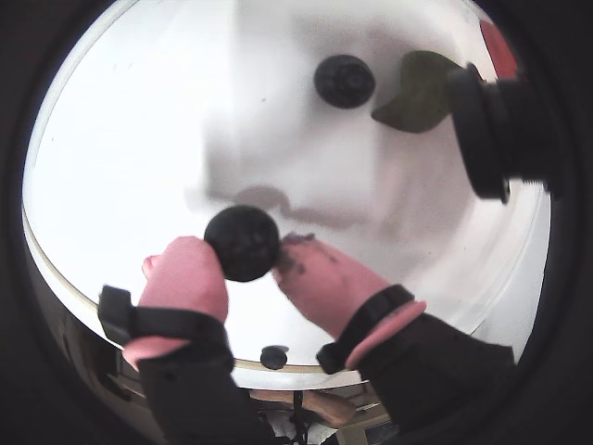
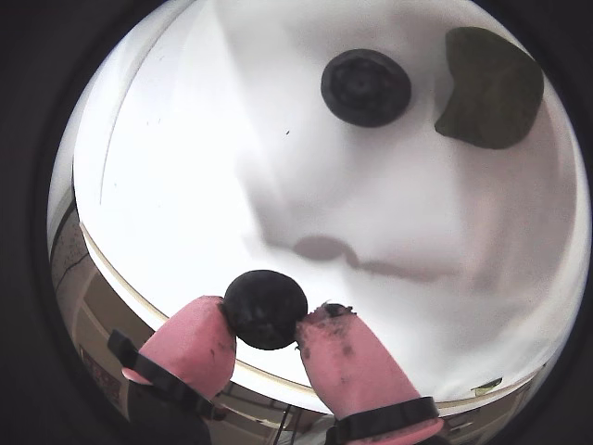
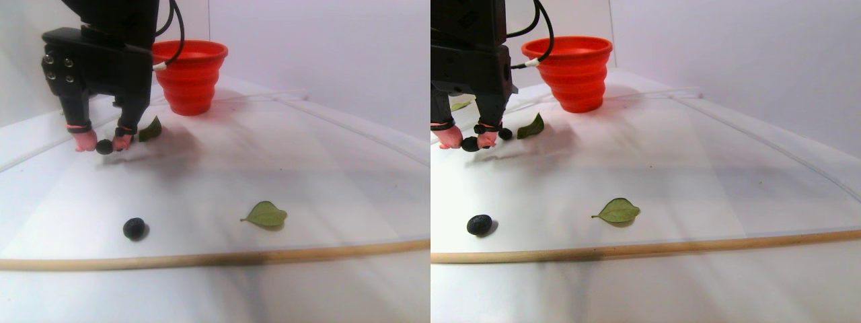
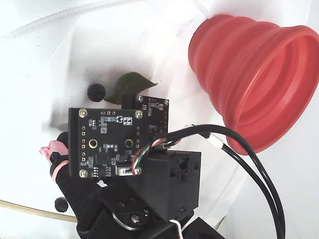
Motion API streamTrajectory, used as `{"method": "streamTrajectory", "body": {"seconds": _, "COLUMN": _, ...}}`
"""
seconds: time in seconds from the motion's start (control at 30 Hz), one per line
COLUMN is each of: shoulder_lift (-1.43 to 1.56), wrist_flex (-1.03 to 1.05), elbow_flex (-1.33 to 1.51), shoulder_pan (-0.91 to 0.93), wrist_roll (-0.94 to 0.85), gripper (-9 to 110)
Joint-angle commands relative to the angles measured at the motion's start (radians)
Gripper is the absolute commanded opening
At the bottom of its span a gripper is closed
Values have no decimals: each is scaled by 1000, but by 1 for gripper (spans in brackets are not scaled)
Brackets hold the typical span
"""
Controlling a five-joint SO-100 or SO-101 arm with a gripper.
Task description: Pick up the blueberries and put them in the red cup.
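Wrist views: a held blueberry [image 2: 265, 309] is shown pinched between two pink fingertip pads [image 1: 185, 274], contact being made on its opposite sides at about its widest part.
Jaws: clamped on that berry; the gripper [image 1: 243, 252] is seen above the white desk [image 2: 185, 167], and a shadow on the desk beneath suggests the berry is lifted clear.
Second blueberry: a berry [image 1: 344, 81] lies on the desk farther out, just beside a green leaf [image 2: 489, 88].
Stereo pair view: the gripper [image 3: 104, 144] is placed low at the left; the red cup [image 3: 190, 75] stands upright behind it, near but apart.
Loose items: a third berry [image 3: 134, 228] and another leaf [image 3: 267, 214] lie near the desk's front edge, well apart from the cup.
Fixed view: the cup [image 4: 259, 84] appears at upper right, its mouth partly visible; no berries can be made out inside.
Handling: the berry is judged light, soft and easily crushed, with a round skin liable to roll or squirt out; a gentle grip across the middle is advised.
Stage: carrying to the cup is judged to be next.
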Motion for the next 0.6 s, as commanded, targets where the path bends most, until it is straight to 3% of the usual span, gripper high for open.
{"method": "streamTrajectory", "body": {"seconds": 0.0, "shoulder_lift": 133, "wrist_flex": 55, "elbow_flex": 17, "shoulder_pan": 8, "wrist_roll": 0, "gripper": 12}}
{"method": "streamTrajectory", "body": {"seconds": 0.57, "shoulder_lift": 436, "wrist_flex": 259, "elbow_flex": 67, "shoulder_pan": 37, "wrist_roll": 12, "gripper": 12}}
